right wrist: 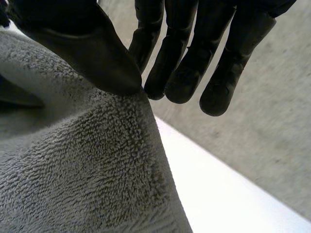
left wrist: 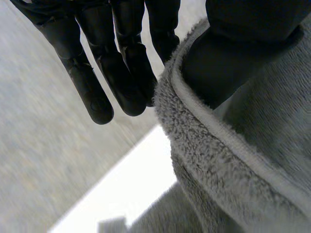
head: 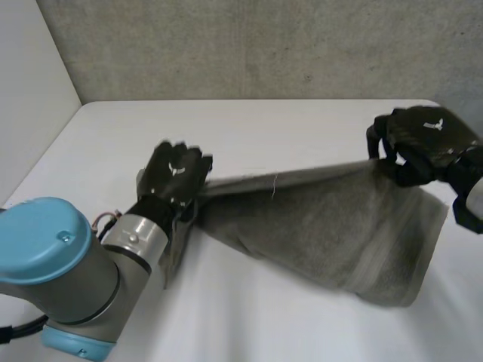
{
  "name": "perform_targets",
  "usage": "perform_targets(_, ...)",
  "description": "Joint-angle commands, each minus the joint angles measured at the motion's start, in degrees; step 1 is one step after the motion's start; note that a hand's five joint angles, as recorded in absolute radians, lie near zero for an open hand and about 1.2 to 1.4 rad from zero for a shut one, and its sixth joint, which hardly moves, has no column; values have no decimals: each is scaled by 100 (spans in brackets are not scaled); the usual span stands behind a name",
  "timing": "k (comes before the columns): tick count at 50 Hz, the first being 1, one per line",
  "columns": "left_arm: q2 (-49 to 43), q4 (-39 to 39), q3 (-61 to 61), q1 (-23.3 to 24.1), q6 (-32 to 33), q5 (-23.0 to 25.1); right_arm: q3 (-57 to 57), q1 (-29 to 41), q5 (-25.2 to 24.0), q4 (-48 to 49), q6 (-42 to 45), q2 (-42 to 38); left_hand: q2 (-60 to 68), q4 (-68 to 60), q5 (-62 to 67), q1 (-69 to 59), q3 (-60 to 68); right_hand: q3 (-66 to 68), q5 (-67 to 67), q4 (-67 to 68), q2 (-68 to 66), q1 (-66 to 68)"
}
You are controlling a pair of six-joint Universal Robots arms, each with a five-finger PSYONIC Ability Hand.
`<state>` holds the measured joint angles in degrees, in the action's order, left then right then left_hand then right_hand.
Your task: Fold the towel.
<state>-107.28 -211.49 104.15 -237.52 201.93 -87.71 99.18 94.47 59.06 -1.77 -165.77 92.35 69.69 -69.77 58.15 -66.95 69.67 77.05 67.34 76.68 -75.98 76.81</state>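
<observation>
Towel (head: 332, 234) hung taut above table (head: 249, 128), lower part resting on it. Left hand (head: 175, 175) and right hand (head: 423, 143) each pinched top corner, thumb against fingers. Likely mid-fold; you needed even lowering next.

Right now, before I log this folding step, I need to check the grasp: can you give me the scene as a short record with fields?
towel: grey towel, top edge pulled taut between both hands, the rest sagging towards the table
left hand: pinches one end of the taut edge between thumb and fingers
right hand: pinches the other end of that edge, thumb against fingers
table: white, bare behind the towel
fold: not yet laid flat
</observation>
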Motion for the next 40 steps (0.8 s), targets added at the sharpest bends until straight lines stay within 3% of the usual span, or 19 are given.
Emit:
perform_targets(1, -557, 398, 176, -286, 31, 0, 137, 195, 27, -156, 412, -787, 1031, -1023, 1185, -1305, 1033, 295, 266, 332, -402, 319)
perform_targets(6, -574, 679, 19, -330, 31, 44, 5, 204, 27, -500, 1020, -1061, 1031, -1023, 1185, -1305, 1033, 295, 266, 332, -402, 319)
perform_targets(8, -592, 653, -95, -338, 40, 53, -362, 299, 106, -850, 1799, -1559, 1031, -1023, 1185, -1305, 1033, 295, 266, 332, -402, 319)
perform_targets(10, -670, 636, -314, -339, 48, 53, -602, 458, 203, -895, 1934, -1773, 1031, -1023, 1185, -1305, 1033, 295, 266, 332, -402, 319)
perform_targets(12, -915, 627, -830, -339, 57, 44, -918, 705, 405, -878, 1926, -2019, 1031, -1023, 1185, -1305, 1033, 295, 266, 332, -402, 319)
perform_targets(14, -1049, 618, -1186, -339, 57, 44, -1766, 1037, 1025, -659, 1777, -2412, 1031, -1023, 1185, -1305, 1033, 295, 266, 332, -402, 319)
perform_targets(15, -1179, 601, -1709, -339, 57, 53, -1770, 1039, 1029, -658, 1776, -2414, 1031, -1023, 1185, -1305, 1033, 295, 266, 332, -402, 319)
perform_targets(17, -1260, 565, -2250, -339, 49, 44, -2785, 1266, 1667, 50, 1593, -2563, 1031, -1023, 1185, -1305, 1033, 295, 266, 332, -402, 319)
perform_targets(20, -1278, 330, -3256, -339, -4, 44, -3221, 1355, 1934, 546, 1469, -2511, 1031, -1023, 1185, -1305, 1033, 295, 266, 332, -402, 319)
perform_targets(22, -1207, 38, -3621, -339, -13, 44, -3694, 1469, 2267, 1596, 1093, -2179, 1031, -1023, 1185, -1305, 1033, 295, 266, 332, -402, 319)
perform_targets(24, -902, -705, -3928, -347, -39, 18, -3713, 1487, 2312, 2045, 830, -1942, 1031, -1023, 1185, -1305, 1033, 295, 266, 332, -402, 319)
perform_targets(25, -900, -709, -3929, -347, -39, 17, -3713, 1496, 2321, 2336, 575, -1766, 1031, -1023, 1185, -1305, 1033, 295, 266, 332, -402, 319)
perform_targets(29, -330, -1499, -3675, -330, -57, 9, -3599, 1522, 2268, 2270, 309, -1632, 1031, -1023, 1185, -1305, 1033, 295, 266, 332, -402, 319)
perform_targets(40, 59, -1009, -1322, -347, 13, 70, -2353, 1645, 1715, 899, 922, -1894, 1031, -1023, 1185, -1305, 1033, 295, 266, 332, -402, 319)
